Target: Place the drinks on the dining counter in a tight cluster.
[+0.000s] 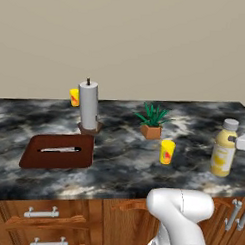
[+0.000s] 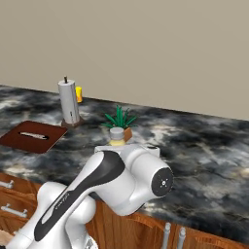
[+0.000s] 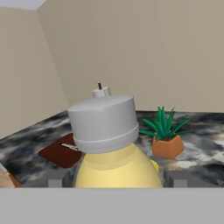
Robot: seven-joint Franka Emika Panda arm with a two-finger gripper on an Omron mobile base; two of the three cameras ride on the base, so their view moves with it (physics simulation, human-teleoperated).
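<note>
Right now the hand (image 3: 114, 177) is closed on the yellow juice bottle with a white cap (image 1: 224, 148). It is held upright above the black-and-grey marbled worktop (image 1: 118, 169), near a small potted green plant (image 1: 152, 121).

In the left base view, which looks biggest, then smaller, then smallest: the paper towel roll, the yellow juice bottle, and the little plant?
1. Yellow juice bottle
2. Paper towel roll, though the bottle is nearer the camera, so these two are unsure.
3. Little plant

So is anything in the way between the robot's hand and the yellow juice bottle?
No. The juice bottle is held right between the closed gripper's two fingertips, with nothing visible between them.
</note>
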